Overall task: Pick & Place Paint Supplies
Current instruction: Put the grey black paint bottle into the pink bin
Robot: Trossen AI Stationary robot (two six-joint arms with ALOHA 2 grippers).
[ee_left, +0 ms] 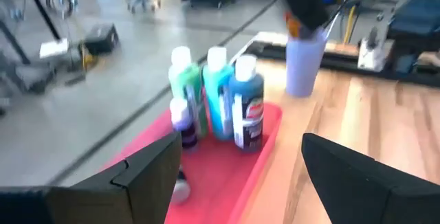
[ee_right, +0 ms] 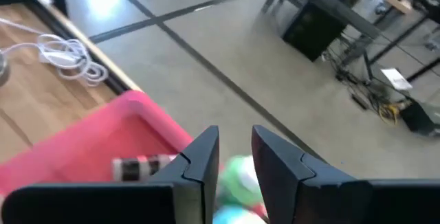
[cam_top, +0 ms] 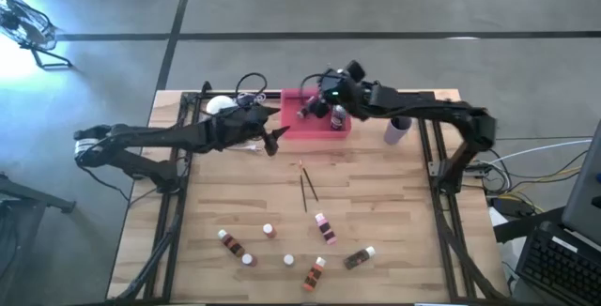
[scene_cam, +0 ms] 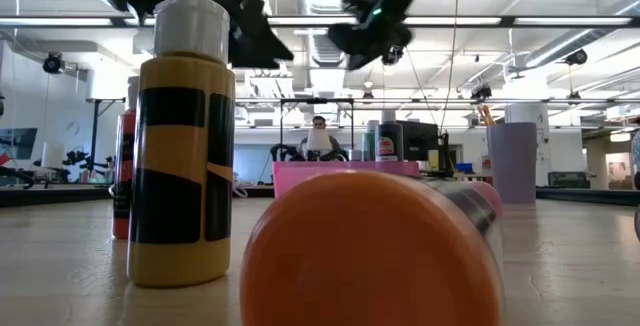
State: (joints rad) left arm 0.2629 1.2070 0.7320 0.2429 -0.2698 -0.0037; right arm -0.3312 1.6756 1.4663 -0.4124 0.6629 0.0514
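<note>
1. Right claw (cam_top: 319, 107) hangs over the pink tray (cam_top: 296, 130) at the far edge of the surface (cam_top: 394, 203); its fingers (ee_right: 203, 159) stand a narrow gap apart, with nothing seen held.
2. Left claw (cam_top: 274, 137) is spread wide and empty, just left of the tray.
3. Green and blue bottles (ee_left: 220, 100) stand upright in the tray.
4. Small bottles (cam_top: 324, 226) and paintbrushes (cam_top: 306, 186) lie on the near surface.

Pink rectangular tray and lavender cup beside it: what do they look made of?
Pink rectangular tray: probably smooth moulded plastic, going by its even colour, rounded raised rim and soft sheen. Lavender cylindrical cup: probably matte plastic, since its wall is opaque, uniform and without glare, though coated paper cannot be ruled out. It stands on the pale wooden table, which shows plank grain, apart from the tray.
</note>
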